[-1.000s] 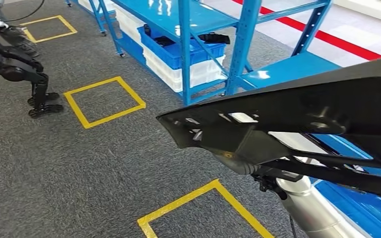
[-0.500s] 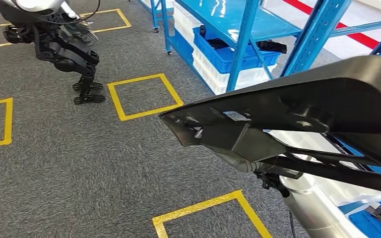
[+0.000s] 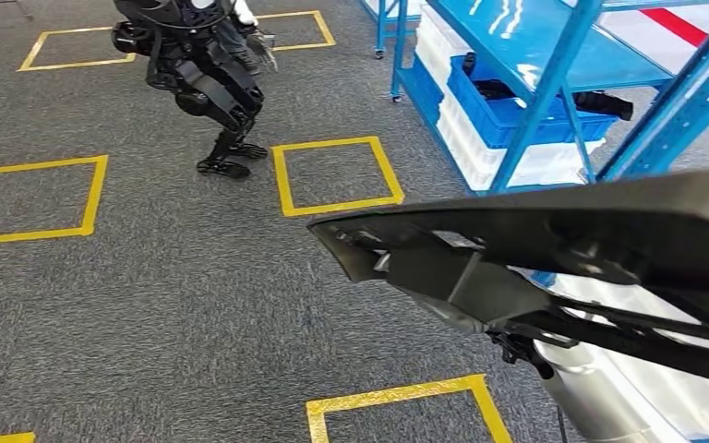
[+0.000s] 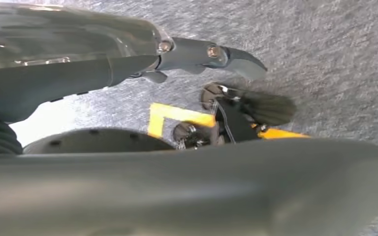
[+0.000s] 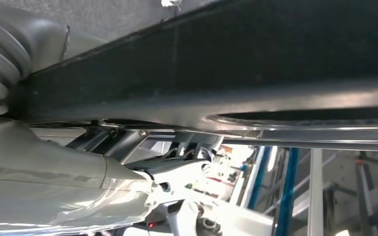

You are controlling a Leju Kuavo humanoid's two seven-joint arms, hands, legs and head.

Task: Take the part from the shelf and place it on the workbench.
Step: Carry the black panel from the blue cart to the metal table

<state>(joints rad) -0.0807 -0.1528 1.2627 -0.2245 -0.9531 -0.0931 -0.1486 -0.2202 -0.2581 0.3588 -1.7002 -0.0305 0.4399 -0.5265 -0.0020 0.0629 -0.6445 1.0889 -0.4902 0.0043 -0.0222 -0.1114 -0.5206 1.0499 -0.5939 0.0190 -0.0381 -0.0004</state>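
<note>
A long black moulded part (image 3: 554, 249) is carried above grey carpet, supported from beneath by the right hand (image 5: 69, 182); finger positions cannot be told. The blue shelf (image 3: 554, 55) is seen behind.

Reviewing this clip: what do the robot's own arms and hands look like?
The right arm is a shiny silver tube with a thin black cable beside it. The left hand has a thick smooth grey thumb, a dark grey finger with visible metal screws, and a dark ribbed cover. The right hand has a pale grey thumb and a light ribbed cover.
</note>
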